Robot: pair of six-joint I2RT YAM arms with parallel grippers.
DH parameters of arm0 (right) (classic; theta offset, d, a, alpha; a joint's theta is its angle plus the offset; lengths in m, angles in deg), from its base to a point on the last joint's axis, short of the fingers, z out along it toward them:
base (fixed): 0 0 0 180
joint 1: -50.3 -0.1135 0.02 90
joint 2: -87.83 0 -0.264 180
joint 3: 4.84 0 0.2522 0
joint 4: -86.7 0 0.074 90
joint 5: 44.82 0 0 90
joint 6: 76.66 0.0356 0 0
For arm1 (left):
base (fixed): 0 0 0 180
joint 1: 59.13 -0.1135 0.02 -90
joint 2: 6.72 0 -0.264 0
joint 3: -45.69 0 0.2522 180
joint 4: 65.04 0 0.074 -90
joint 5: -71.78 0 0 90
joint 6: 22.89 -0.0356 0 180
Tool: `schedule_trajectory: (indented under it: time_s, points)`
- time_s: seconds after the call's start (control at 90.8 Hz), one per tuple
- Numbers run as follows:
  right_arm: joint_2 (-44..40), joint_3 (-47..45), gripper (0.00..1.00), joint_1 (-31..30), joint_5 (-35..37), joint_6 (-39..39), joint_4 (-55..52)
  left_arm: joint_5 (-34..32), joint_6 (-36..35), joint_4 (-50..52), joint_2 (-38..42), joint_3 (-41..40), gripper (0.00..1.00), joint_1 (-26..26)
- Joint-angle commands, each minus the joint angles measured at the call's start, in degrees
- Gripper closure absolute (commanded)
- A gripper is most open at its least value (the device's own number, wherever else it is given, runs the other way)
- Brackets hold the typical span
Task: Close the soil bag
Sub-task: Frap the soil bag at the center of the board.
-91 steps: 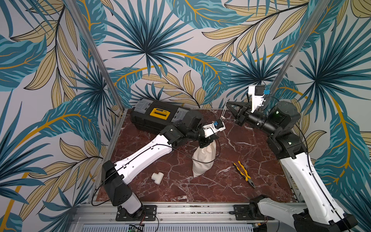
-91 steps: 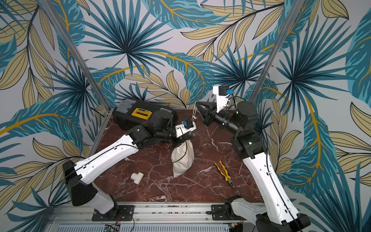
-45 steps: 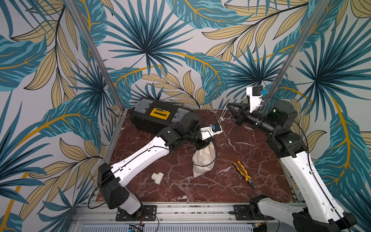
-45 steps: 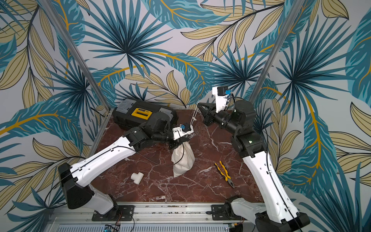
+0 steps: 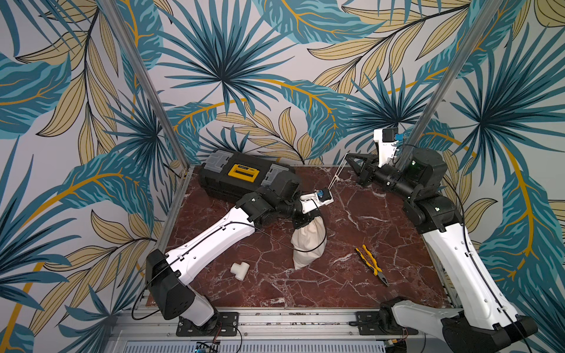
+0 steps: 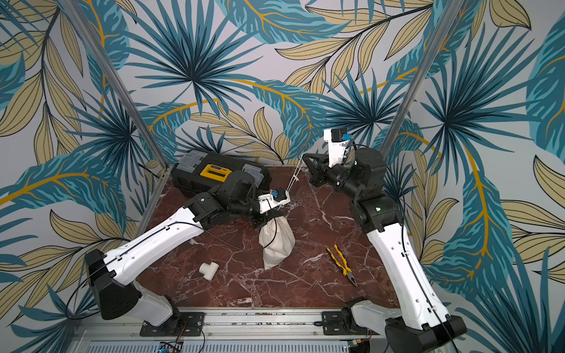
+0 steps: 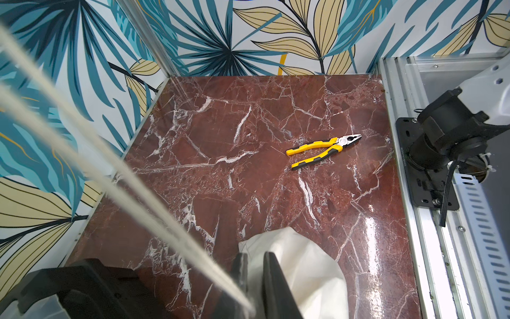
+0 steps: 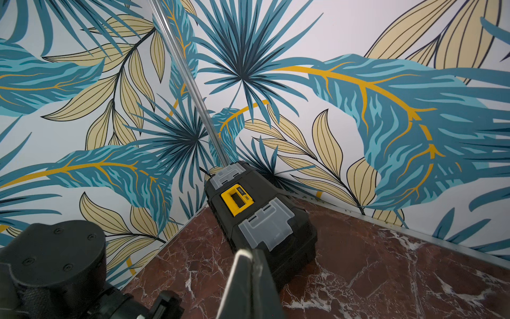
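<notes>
The soil bag (image 5: 308, 244) (image 6: 276, 244), a cream cloth sack, stands near the middle of the marble table, its neck gathered. My left gripper (image 5: 301, 221) (image 6: 266, 220) is shut on that neck. In the left wrist view the two fingers (image 7: 271, 273) stand almost together with bag cloth (image 7: 303, 273) between them. A thin pale cord (image 5: 337, 172) (image 6: 295, 175) (image 7: 110, 171) runs taut from the neck up to my right gripper (image 5: 348, 156) (image 6: 304, 156), which is shut on its end, raised near the back wall. The right wrist view shows those jaws (image 8: 249, 252) pressed together.
A black toolbox (image 5: 244, 177) (image 6: 217, 174) (image 8: 259, 218) with a yellow latch lies along the back left. A white pipe tee (image 5: 239, 270) (image 6: 209, 270) sits front left of the bag. Yellow pliers (image 5: 370, 264) (image 6: 342, 262) (image 7: 323, 149) lie to its right.
The left arm has drawn back slightly to the left with the bag's neck. The right gripper has come down a little, and the cord between them looks longer and tighter.
</notes>
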Motion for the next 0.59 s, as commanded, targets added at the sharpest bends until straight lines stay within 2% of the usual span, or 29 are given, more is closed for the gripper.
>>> schedule_trajectory:
  time_s: [0.0,0.143,0.264,0.419,0.584]
  points:
    - [-1.1,1.9,1.0,4.0,7.9,-0.2,9.8,0.4,-0.1,16.4,0.3,-1.4,1.0,-0.6]
    - [0.6,-0.2,1.0,6.6,9.2,1.2,2.5,-1.1,0.2,19.0,0.1,2.8,1.0,-1.0]
    - [-0.9,-8.3,1.0,7.0,7.5,3.3,1.9,-1.8,0.9,19.2,-0.4,6.9,1.0,-1.0]
    - [-2.8,-20.6,1.0,7.0,1.9,6.8,5.2,-1.6,2.5,16.3,-1.0,9.7,1.0,-1.0]
    - [-3.9,-34.6,1.0,6.5,-9.4,10.1,14.4,-0.7,3.4,16.4,-3.4,14.4,1.0,-1.2]
